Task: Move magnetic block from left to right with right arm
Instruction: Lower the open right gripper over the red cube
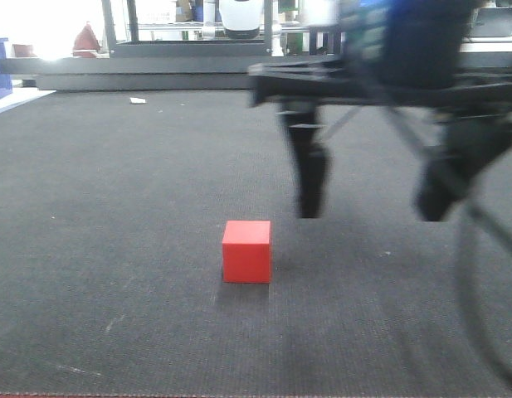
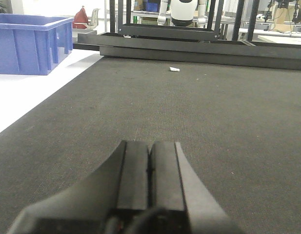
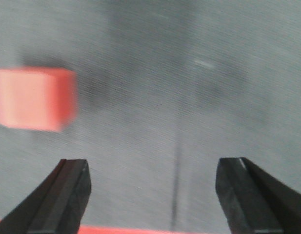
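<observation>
The red block [image 1: 246, 251] sits flat on the dark mat [image 1: 106, 215], close to its front edge. Just behind it and to the right, the right gripper [image 1: 372, 214] hangs over the mat with its fingers spread wide, empty and clear of the block. The left gripper [image 2: 149, 146] has its fingers pressed together on nothing, and far beyond it are a small white scrap [image 2: 174, 69] and a blue bin [image 2: 28, 44].

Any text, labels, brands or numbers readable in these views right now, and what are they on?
No readable text in any view.
The magnetic block: plain red faces, no marking.
The blue bin: no label visible.
The white scrap: too small to read.
The background rack: blurred and glary, nothing legible.
</observation>
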Motion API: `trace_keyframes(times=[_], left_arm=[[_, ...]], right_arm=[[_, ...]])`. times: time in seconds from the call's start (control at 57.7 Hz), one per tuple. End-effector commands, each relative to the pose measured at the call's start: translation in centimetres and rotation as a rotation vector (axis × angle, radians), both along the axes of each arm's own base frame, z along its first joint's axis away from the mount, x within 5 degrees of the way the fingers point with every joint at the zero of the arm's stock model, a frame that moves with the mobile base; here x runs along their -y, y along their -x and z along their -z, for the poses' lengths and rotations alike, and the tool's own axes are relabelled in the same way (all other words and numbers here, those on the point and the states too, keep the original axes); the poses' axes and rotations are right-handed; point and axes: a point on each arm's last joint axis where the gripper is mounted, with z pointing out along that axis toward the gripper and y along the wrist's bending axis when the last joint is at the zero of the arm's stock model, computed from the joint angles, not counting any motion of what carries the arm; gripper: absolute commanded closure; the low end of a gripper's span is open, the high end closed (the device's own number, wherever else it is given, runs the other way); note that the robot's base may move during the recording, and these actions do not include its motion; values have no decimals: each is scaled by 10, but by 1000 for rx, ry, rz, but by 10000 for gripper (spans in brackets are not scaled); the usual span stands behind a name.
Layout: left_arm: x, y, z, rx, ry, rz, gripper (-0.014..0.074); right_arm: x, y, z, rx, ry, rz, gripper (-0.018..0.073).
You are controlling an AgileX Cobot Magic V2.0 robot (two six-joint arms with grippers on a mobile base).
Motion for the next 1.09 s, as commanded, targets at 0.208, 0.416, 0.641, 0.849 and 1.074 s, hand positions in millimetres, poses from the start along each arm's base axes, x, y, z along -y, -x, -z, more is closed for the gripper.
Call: trace_keyframes(times=[0.208,0.416,0.641,0.849,1.074], left_arm=[[-1,1,-5,87,12,-5,722],[-1,1,-5,87,12,-5,722],[-1,1,-5,87,12,-5,722],[-1,1,-5,87,12,-5,722],[-1,1,-5,87,12,-5,722]], right_arm=[[-47,-21,-21,38,-40,-24,-65],[-68,-30,-13,21,-47,-37,-65],[-75,-37,6,-16,-20,-22,-65],[-79,-40,14,-12,-25,-17,-65],[-80,-41,18,-29,-31,32,-65]])
